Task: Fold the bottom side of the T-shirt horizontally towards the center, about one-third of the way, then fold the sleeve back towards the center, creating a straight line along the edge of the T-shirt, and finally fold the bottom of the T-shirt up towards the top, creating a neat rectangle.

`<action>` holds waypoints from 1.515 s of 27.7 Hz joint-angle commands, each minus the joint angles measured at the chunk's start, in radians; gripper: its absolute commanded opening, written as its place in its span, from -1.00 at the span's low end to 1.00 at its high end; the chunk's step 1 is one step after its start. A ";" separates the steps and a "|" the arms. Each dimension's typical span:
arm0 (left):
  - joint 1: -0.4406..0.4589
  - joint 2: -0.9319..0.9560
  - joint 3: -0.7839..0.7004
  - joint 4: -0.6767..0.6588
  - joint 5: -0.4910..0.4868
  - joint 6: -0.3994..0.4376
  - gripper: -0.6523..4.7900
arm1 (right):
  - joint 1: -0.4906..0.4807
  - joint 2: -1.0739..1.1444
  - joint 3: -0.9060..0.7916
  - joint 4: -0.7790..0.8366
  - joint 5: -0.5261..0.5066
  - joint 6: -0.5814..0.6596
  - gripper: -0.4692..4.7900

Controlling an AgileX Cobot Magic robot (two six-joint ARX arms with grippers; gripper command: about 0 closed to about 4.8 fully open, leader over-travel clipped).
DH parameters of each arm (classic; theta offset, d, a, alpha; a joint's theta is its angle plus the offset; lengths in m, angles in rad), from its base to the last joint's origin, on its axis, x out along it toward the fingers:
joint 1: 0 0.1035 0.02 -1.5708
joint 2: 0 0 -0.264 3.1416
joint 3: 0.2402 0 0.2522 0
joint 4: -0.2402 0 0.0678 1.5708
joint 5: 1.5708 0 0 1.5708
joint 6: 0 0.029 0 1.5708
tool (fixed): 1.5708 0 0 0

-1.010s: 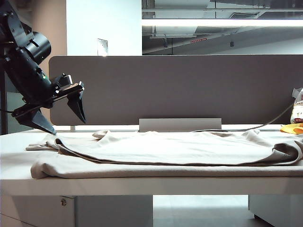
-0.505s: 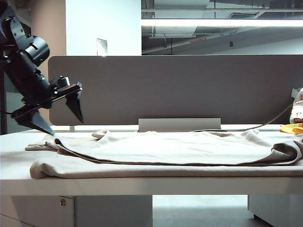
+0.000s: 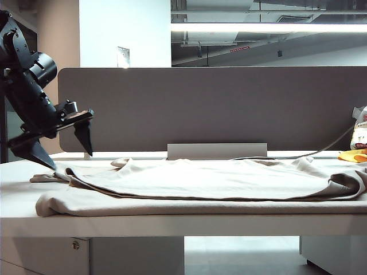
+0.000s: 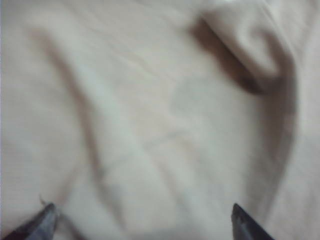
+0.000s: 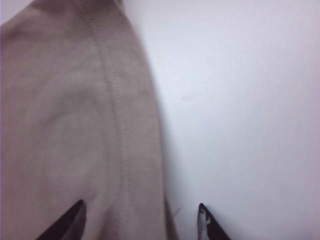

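A: What takes up most of the white table (image 3: 17, 197)?

B: The T-shirt (image 3: 218, 183), beige and wrinkly, spread across nearly the whole width, with one side folded over the rest as a flat upper layer. Behind it runs a grey partition (image 3: 229, 106).

A: Where is the left gripper (image 3: 62, 152)?

B: In the exterior view it hangs at the left end of the shirt, just above the cloth, tilted downward. Its two dark fingertips (image 3: 85, 137) stand far apart with nothing between them. One tip is close over the shirt's left edge; I cannot tell whether it touches.

A: And from its own camera?

B: The left gripper (image 4: 142, 222) looks down on blurred beige cloth (image 4: 150, 125) filling the view, with a deep shadowed fold (image 4: 235, 70) lying beyond the tips. The jaws are spread wide and hold nothing.

A: The right gripper (image 5: 142, 220)?

B: It shows only in the right wrist view. Its jaws are partly open and empty. A stitched hem (image 5: 117, 125) of the shirt, probably the bottom of the T-shirt, runs away from the gripper, the cloth edge lying between the two fingertips (image 5: 72, 217); one tip is over cloth, the other over bare table (image 5: 240, 100).

A: Anything smaller?

B: A yellow-orange item (image 3: 354, 156) on the table past the shirt's right end, well away from the left gripper
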 commanded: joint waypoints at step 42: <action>0.062 0.231 0.226 -0.086 0.026 0.066 -0.71 | 0.041 0.106 0.116 -0.076 -0.054 0.023 -0.84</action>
